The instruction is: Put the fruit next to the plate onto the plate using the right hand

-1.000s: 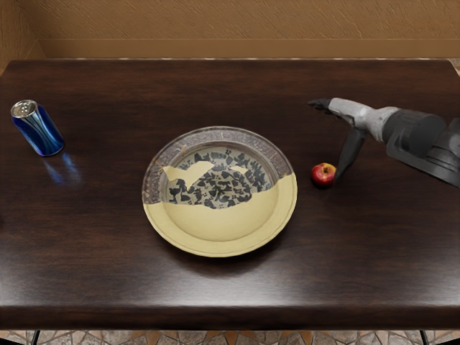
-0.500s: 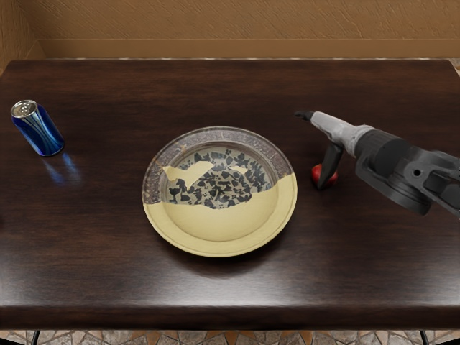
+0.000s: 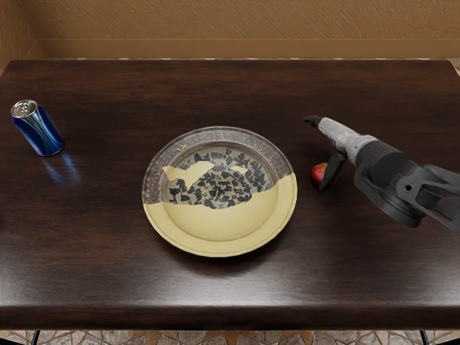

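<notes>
Since half a second ago the right hand has been drawing slightly back toward the right and settling lower, so a little more of the apple's left side is showing, while the apple itself is lying just where it was. Starting at the left, a blue can is standing tilted on the dark counter, well apart from everything else and playing no part in the job; no brand or lettering is readable on it. In the middle the plate is sitting flat and bare, its far half carrying a dark speckled pattern and its near half plain cream, with no writing anywhere. Just beyond its right rim the apple is resting on the counter, not yet on the plate, and this closeness is probably why the hand is coming in low from the right. The fingers are staying outstretched and released, one pointing away up and left while a dark digit is hanging down against the apple's right side, hiding part of it; they are not clasping the fruit. That spread pose is likely preparing a pinch around the apple before lifting it leftward over the rim. The left arm is not showing.
</notes>
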### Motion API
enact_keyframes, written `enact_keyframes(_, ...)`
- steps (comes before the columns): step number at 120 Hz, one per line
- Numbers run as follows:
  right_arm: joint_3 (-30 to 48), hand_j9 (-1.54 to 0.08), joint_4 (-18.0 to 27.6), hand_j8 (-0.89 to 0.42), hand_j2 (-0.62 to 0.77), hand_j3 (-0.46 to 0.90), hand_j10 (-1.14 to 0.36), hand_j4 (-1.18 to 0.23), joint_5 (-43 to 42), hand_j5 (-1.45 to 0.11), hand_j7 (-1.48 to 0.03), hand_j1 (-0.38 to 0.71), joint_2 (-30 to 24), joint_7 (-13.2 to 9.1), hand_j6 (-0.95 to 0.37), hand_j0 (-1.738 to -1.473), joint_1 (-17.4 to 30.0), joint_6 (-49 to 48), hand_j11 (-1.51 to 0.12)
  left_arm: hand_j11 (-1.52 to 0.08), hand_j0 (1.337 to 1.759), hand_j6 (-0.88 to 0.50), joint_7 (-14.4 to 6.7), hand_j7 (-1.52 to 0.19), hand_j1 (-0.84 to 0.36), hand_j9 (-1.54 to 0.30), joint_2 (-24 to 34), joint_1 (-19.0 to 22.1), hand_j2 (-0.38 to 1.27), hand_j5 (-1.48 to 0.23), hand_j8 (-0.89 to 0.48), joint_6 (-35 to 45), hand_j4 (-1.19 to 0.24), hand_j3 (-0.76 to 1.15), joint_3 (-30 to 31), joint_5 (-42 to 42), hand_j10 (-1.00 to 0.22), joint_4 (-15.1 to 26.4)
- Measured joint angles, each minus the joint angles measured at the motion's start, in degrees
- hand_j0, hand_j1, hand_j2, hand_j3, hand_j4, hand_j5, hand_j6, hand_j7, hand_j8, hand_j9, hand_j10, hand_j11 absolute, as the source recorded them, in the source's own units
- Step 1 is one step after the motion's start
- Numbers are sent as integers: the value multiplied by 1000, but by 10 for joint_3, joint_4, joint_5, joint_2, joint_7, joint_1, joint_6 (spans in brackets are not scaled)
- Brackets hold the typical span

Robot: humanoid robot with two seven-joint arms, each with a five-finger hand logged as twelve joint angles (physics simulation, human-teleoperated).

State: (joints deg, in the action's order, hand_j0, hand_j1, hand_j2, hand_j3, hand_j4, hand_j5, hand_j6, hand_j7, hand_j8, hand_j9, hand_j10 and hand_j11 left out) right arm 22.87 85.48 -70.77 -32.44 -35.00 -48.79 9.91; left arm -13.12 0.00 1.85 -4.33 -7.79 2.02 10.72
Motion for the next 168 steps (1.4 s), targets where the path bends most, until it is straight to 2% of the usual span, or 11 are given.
enact_keyframes(35,-17,-143,-14,-114,-20,0,-112,-113,0,-144,-143,-219,16,0,-115,-1658,2,49,-143,0,1658,0,0,0,349,0,0,0,0,0,0,0,0,0,0,0,0,0)
enact_keyframes(79,-18,-371,-19,-289,-54,0,-288,-288,6,-371,-371,-8,21,0,-290,-1658,15,47,-371,0,1658,0,0,0,349,0,0,0,0,0,0,0,0,0,0,0,0,0)
enact_keyframes(168,-14,-579,-18,-438,-72,0,-438,-438,10,-578,-573,178,11,0,-443,-1657,30,44,-579,0,1658,0,0,0,349,0,0,0,0,0,0,0,0,0,0,0,0,0)
